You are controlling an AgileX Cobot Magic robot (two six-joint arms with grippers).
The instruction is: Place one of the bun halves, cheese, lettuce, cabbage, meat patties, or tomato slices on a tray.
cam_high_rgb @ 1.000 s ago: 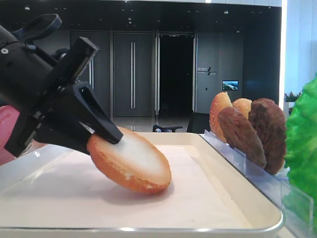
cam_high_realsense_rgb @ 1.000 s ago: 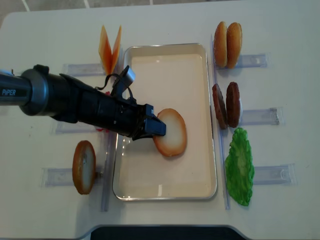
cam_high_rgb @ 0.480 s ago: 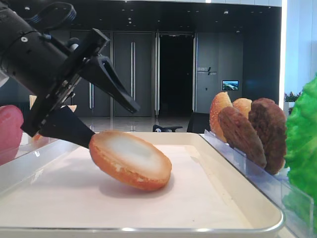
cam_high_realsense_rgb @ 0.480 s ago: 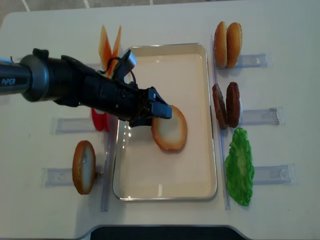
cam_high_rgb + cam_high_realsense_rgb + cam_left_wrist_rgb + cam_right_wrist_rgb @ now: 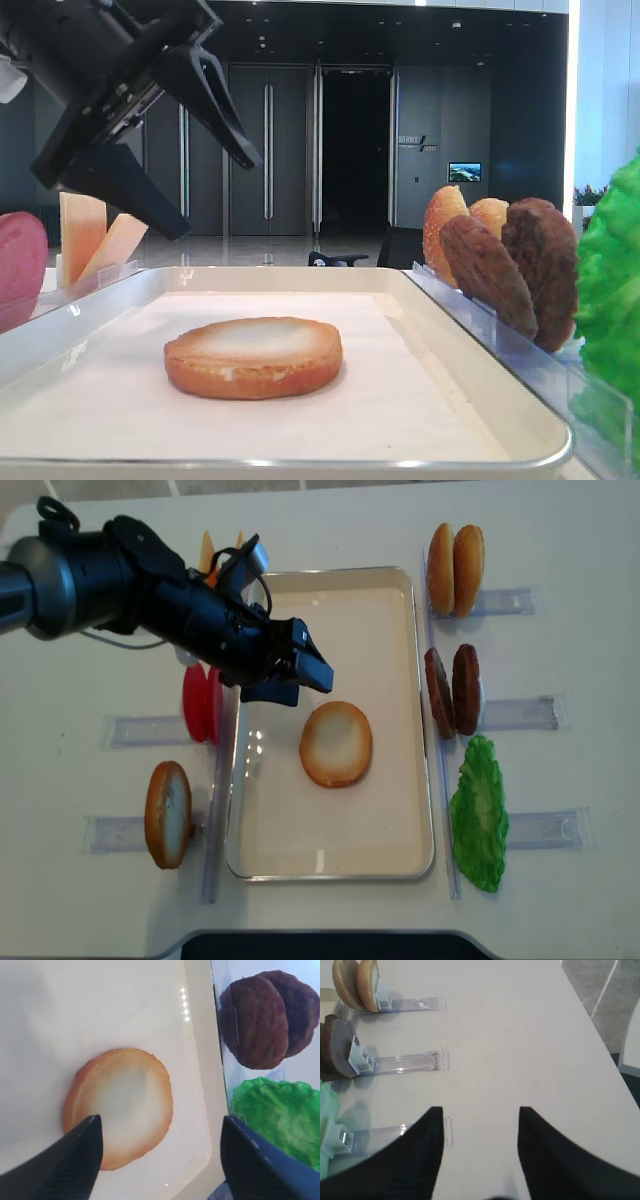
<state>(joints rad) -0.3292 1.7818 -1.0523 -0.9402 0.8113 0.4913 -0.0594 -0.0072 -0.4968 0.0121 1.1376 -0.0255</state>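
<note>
Bun half, round and flat with a golden-brown crust rim and pale toasted face (image 5: 336,744), is seen lying flat, face up, on the matte liner of the large shallow white tray (image 5: 330,576), near its middle and clear of the rim. It is gripped by nothing. The black left gripper (image 5: 308,668) is held above and to the left of it with the jaws spread wide and empty. The black right gripper (image 5: 479,1125) is parked over bare tabletop, likewise splayed and holding nothing. Two dark brown rough patties (image 5: 452,690) and the ruffled green lettuce leaf (image 5: 478,814) are kept upright in clear plastic holders (image 5: 405,1063), presumably for easy edge pickup.
</note>
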